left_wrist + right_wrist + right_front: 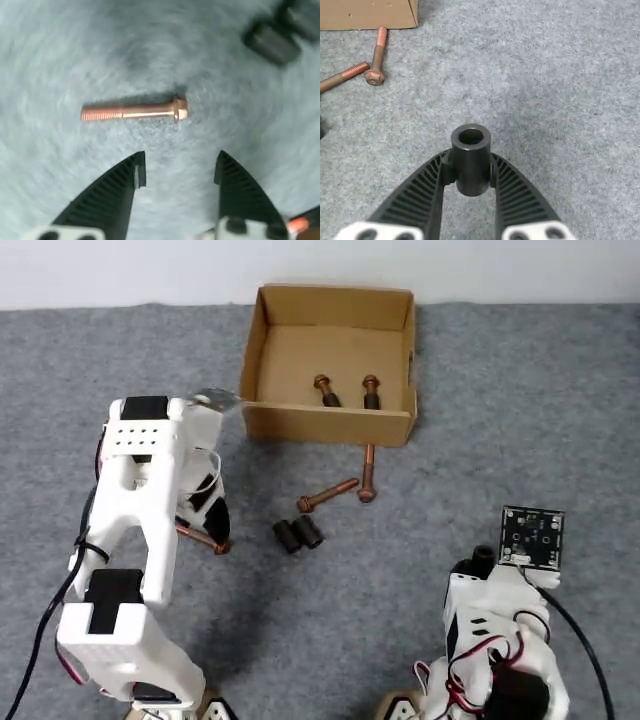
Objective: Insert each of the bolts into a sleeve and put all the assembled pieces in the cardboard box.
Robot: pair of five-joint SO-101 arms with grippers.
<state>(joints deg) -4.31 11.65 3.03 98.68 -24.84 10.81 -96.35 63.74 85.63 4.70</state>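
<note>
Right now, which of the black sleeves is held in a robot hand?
The sleeve clamped in the right hand, with its open bore showing. The other two sleeves lie loose, side by side, on the grey carpet.

High view: the left arm (140, 490) covers part of one bolt (218, 546), leaving its head and much of its shank exposed. Left wrist view: two sleeves (272, 42) are blurred, the farther one cut by the picture's edge. Right wrist view: a second bolt (342, 77) and the cardboard box (367, 14) both run off the edge.
</note>
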